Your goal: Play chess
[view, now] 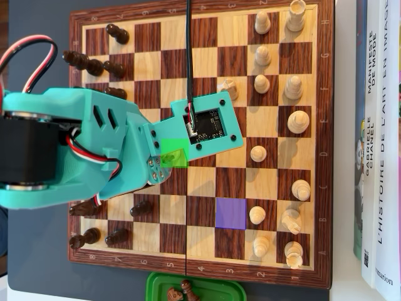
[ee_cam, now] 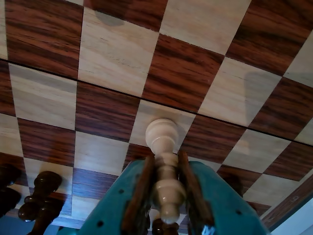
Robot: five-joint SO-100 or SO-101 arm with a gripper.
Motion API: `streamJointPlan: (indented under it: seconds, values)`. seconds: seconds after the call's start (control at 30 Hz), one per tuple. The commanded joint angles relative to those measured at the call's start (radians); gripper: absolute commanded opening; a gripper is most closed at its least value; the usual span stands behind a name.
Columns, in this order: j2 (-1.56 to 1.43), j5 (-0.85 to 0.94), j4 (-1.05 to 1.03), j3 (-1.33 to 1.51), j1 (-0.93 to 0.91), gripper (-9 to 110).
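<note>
In the wrist view my teal gripper [ee_cam: 165, 159] is shut on a cream white chess piece [ee_cam: 163, 142], its brown pads [ee_cam: 143, 186] pressing both sides of the stem. The piece's round base points at a light square of the wooden chessboard [ee_cam: 112, 54]; I cannot tell whether it touches. In the overhead view the teal arm [view: 94, 144] reaches over the board [view: 200, 44] from the left, and the camera mount [view: 210, 122] hides the jaws. One square glows green [view: 173, 153] beside the arm and another is purple [view: 231, 213].
White pieces [view: 297, 119] stand along the right files and dark pieces [view: 94, 64] along the left in the overhead view. Dark pieces [ee_cam: 41, 193] show at the wrist view's lower left. A green tray [view: 207, 290] with captured pieces sits below the board, and books [view: 379, 138] lie to the right.
</note>
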State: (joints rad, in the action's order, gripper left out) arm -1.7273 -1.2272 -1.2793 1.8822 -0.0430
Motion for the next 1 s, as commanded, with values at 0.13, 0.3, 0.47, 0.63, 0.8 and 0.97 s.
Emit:
streamJointPlan:
  seconds: [0.13,0.3,0.47,0.63,0.8,0.97]
  values:
    - [-0.034,0.008,0.006,-0.006,-0.002,9]
    - [-0.035,0.005,0.006,-0.008,0.000,13]
    - [-0.035,0.003,-0.003,-0.009,0.000,13]
    - [-0.037,0.003,-0.003,-0.008,0.002,17]
    - [-0.038,-0.002,-0.003,-0.009,0.021,18]
    - [-0.040,-0.028,-0.003,-0.006,0.051,18]
